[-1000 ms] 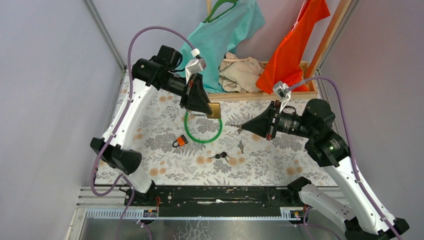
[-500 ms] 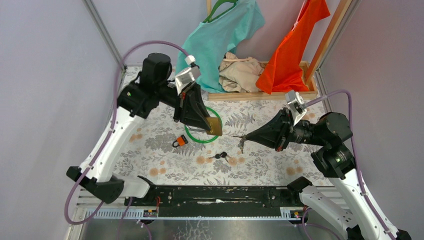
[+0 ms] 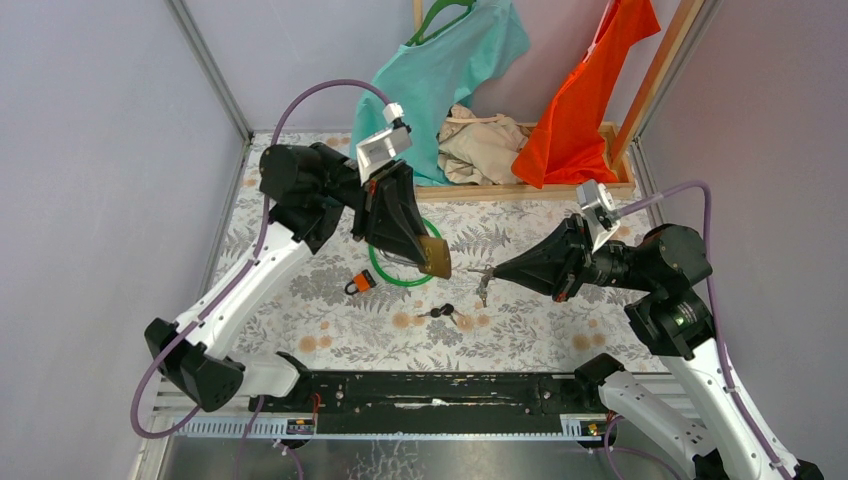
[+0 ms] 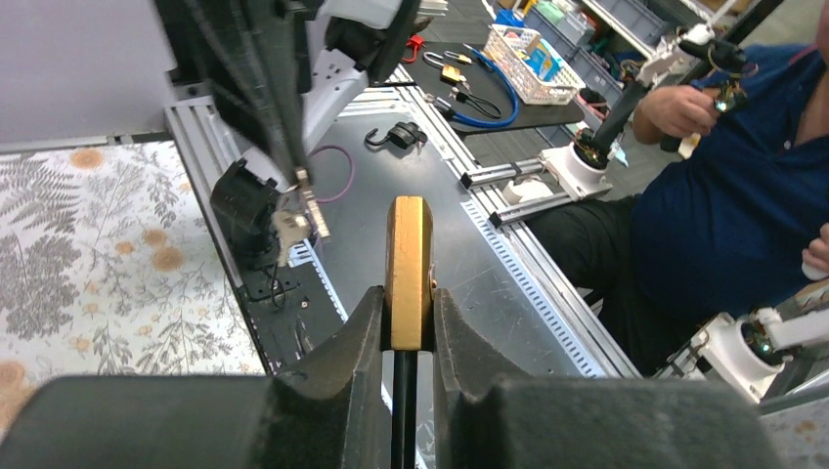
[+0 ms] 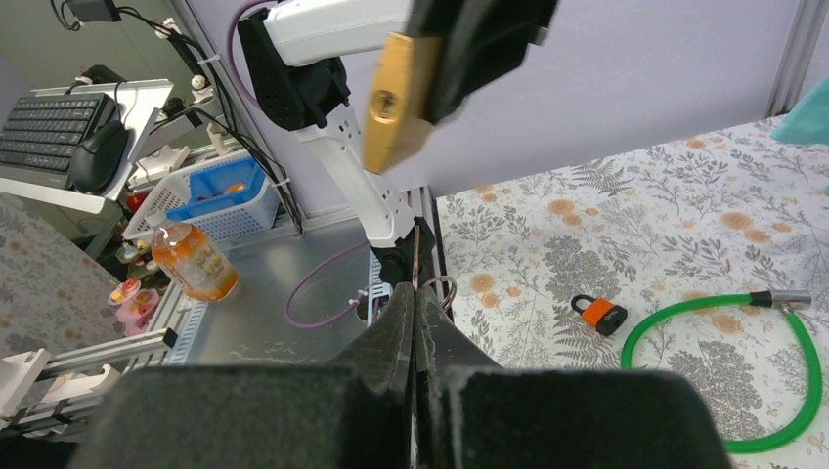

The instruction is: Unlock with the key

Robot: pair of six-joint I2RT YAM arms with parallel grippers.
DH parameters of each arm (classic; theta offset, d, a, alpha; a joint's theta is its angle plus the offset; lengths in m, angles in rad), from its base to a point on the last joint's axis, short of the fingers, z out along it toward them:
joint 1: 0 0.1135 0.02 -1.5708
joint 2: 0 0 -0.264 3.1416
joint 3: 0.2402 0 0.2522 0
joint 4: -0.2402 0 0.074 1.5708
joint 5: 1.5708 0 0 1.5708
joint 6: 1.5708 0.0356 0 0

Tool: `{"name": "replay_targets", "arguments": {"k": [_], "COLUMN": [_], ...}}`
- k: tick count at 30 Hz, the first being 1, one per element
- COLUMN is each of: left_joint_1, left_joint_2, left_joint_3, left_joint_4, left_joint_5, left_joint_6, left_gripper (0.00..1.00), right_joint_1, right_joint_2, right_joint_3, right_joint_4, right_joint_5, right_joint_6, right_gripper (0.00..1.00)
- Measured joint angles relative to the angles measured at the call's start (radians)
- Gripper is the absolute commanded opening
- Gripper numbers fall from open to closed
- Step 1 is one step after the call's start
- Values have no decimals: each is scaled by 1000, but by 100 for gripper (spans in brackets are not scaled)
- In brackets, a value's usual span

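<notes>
My left gripper (image 3: 424, 254) is shut on a brass padlock (image 3: 434, 258) and holds it in the air above the table, keyhole end toward the right arm. In the left wrist view the padlock (image 4: 408, 256) stands upright between the fingers (image 4: 357, 332). My right gripper (image 3: 496, 270) is shut on a small silver key (image 3: 482, 283) with a ring and a second key hanging from it. The key tip is a short gap to the right of the padlock. In the right wrist view the key (image 5: 415, 256) points below the padlock (image 5: 396, 98).
On the floral table lie an orange padlock (image 3: 361, 284), a green cable loop (image 3: 384, 274) and a black-headed key bunch (image 3: 446, 313). A wooden tray (image 3: 520, 189) with clothes stands at the back. The arms' black base rail (image 3: 420, 388) runs along the near edge.
My left gripper has carried the brass padlock up and toward the near side. My right gripper has moved nearer too, with the key, and the two have stayed a short gap apart.
</notes>
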Motion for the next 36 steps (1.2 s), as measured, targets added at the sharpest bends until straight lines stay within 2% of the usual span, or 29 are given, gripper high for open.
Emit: {"name": "replay_targets", "arguments": {"k": [6, 19, 21, 25, 29, 30, 32, 34, 36], "left_joint_1": [-33, -27, 11, 216, 357, 382, 418, 411, 387], "left_joint_2": [-33, -11, -5, 36, 87, 88, 74, 73, 92], "left_joint_3": [27, 43, 43, 32, 17, 9, 12, 136, 281], "left_joint_4": [85, 109, 137, 245, 263, 225, 18, -434, -747], "left_joint_5": [0, 0, 0, 0, -1, -7, -56, -205, -332], "left_joint_6": [-51, -66, -76, -102, -96, -69, 85, 371, 589], "left_gripper": [0, 0, 0, 0, 0, 0, 0, 0, 0], "right_joint_1": [0, 0, 0, 0, 0, 0, 0, 0, 0], "right_joint_2": [-6, 0, 8, 38, 97, 113, 141, 169, 194], "right_joint_3": [15, 47, 47, 48, 61, 63, 64, 64, 64], "right_joint_4": [-3, 53, 90, 108, 87, 87, 88, 87, 87], "right_joint_5": [0, 7, 13, 57, 117, 127, 142, 150, 152], "right_joint_6": [-5, 41, 64, 63, 29, 23, 21, 22, 24], "right_gripper": [0, 0, 0, 0, 0, 0, 0, 0, 0]}}
